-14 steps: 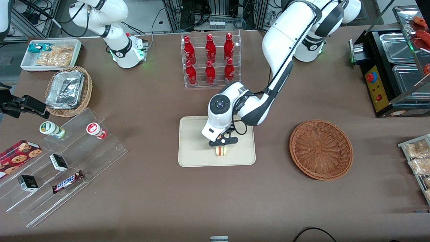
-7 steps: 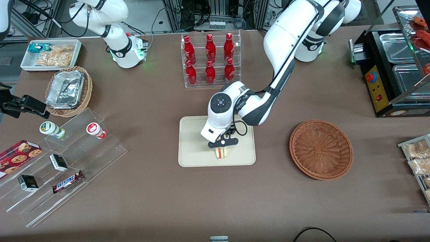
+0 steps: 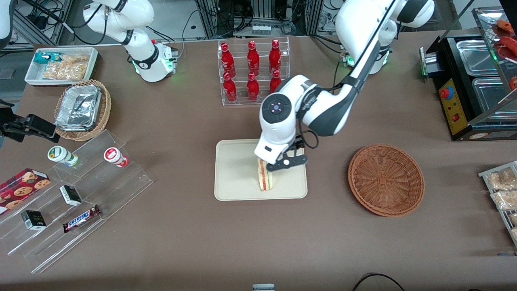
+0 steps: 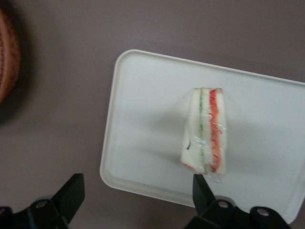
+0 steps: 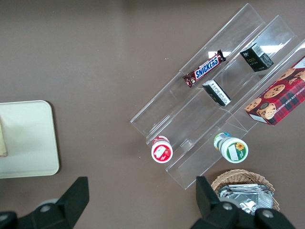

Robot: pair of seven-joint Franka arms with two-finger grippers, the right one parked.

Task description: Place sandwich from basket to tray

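Lifted away since a second ago, the gripper (image 3: 287,162) is hanging above the tray (image 3: 234,178) with fingers apart. The sandwich (image 3: 264,176) is lying in the tray; the basket (image 3: 385,179) is holding nothing.

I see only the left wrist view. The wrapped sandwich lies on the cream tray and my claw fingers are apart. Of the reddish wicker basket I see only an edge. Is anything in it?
Observer: No. The front view shows the whole round reddish-brown wicker basket, and it holds nothing.
Operator: What stands near my arm that I should avoid when I pull away?
Observer: A clear rack of red bottles stands farther from the front camera than the flat cream-beige tray. The open claw hangs above that tray, beside the triangular sandwich wedge and apart from it.
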